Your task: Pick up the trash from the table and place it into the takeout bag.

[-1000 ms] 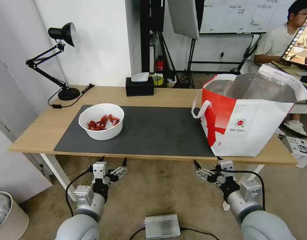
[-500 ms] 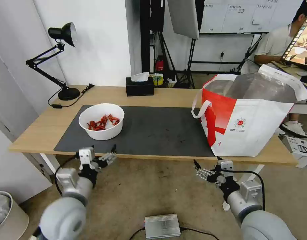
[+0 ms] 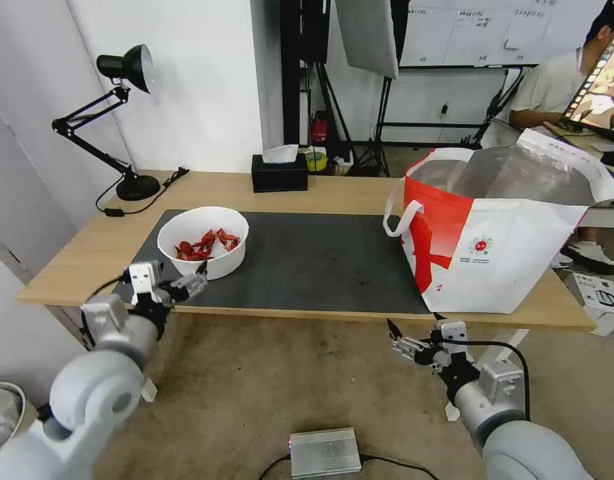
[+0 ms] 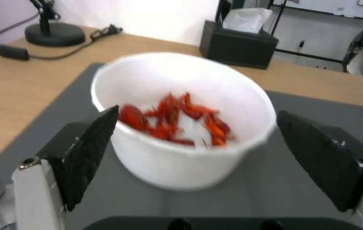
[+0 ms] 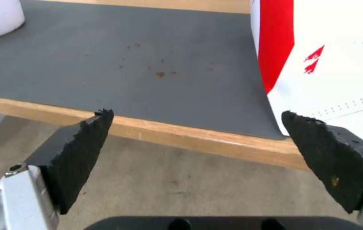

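Head view: left pincer wide beside the bowl; takeout bag logo print perhaps unreadable

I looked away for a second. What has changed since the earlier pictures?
The left gripper has risen from below the table's front edge and moved left and forward to the bowl; its open fingers now flank the bowl without gripping it. The right gripper stays open below the table edge. Bowl and bag have not moved.
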{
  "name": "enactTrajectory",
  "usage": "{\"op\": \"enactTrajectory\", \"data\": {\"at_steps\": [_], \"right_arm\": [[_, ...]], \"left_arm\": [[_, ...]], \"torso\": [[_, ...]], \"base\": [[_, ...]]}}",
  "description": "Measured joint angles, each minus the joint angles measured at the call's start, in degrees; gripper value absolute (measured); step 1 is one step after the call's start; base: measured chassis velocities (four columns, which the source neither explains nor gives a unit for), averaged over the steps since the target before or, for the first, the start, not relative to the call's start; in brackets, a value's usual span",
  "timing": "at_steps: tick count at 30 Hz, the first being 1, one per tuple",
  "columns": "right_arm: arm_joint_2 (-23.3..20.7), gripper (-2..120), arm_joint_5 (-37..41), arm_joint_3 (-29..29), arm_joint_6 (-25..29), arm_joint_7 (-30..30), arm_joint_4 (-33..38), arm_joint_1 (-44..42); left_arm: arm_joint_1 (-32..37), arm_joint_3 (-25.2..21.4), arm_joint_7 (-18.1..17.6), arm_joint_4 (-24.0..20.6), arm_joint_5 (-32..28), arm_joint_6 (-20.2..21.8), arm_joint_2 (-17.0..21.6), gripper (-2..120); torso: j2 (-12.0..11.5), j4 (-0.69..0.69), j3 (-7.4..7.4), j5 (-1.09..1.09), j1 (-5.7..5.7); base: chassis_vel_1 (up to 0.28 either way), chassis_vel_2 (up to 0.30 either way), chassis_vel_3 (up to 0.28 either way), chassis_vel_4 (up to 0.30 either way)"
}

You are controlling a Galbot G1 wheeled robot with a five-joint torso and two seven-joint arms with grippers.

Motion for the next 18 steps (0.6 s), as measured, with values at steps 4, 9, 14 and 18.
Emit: {"op": "enactTrajectory", "data": {"at_steps": [4, 9, 14, 18], "right_arm": [[0.0, 100, 0.0, 0.0, 0.0, 0.0, 0.0, 0.0], [0.0, 100, 0.0, 0.0, 0.0, 0.0, 0.0, 0.0], [0.0, 100, 0.0, 0.0, 0.0, 0.0, 0.0, 0.0], [0.0, 100, 0.0, 0.0, 0.0, 0.0, 0.0, 0.0]], "left_arm": [[-5.1, 1.6, -1.4, 3.5, -4.1, 0.9, 2.8, 100], [-11.5, 5.9, -2.1, 8.6, -6.6, 1.3, 5.5, 100], [-12.8, 7.0, -2.1, 9.8, -6.9, 1.4, 6.0, 100], [-12.8, 7.0, -2.1, 9.8, -6.9, 1.4, 6.0, 100]], "torso": [[0.0, -0.01, 0.0, 0.01, 0.0], [0.0, -0.01, 0.0, 0.0, 0.0], [0.0, 0.0, 0.0, 0.0, 0.0], [0.0, 0.0, 0.0, 0.0, 0.0]], "base": [[0.0, 0.0, 0.0, 0.0], [0.0, 0.0, 0.0, 0.0], [0.0, 0.0, 0.0, 0.0], [0.0, 0.0, 0.0, 0.0]]}}
